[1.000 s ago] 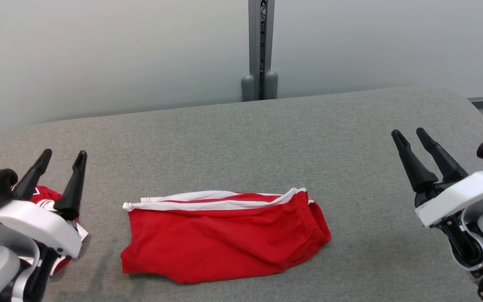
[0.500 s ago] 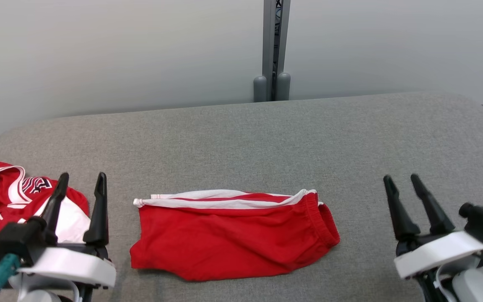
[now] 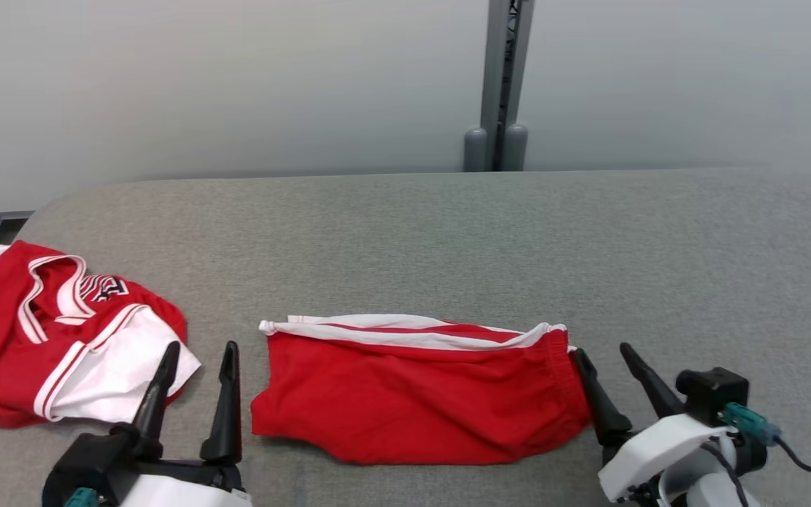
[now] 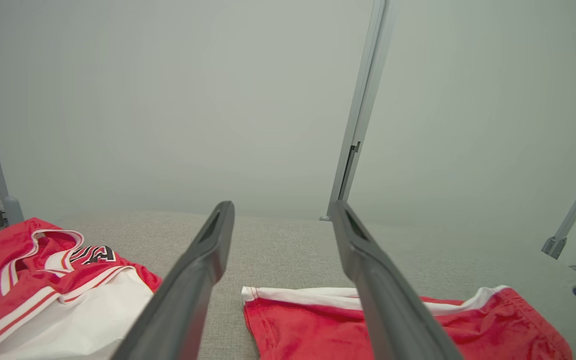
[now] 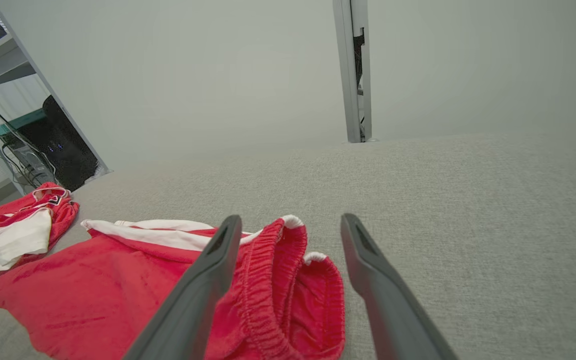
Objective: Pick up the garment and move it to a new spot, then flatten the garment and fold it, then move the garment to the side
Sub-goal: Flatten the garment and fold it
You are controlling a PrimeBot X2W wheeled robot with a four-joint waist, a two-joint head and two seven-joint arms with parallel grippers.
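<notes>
Shorts [image 3: 419,401]: long axis runs along the tabletop's [image 3: 448,232] near edge, between your hands.
Right hand [image 3: 601,352]: fingers apart, nearer, at waistband.
Left hand [image 3: 201,346]: fingers apart, beside hem.

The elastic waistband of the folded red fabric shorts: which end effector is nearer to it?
Right. The right end effector is open just beside the elastic waistband of the red fabric shorts; the left end effector is beyond their opposite end.
</notes>
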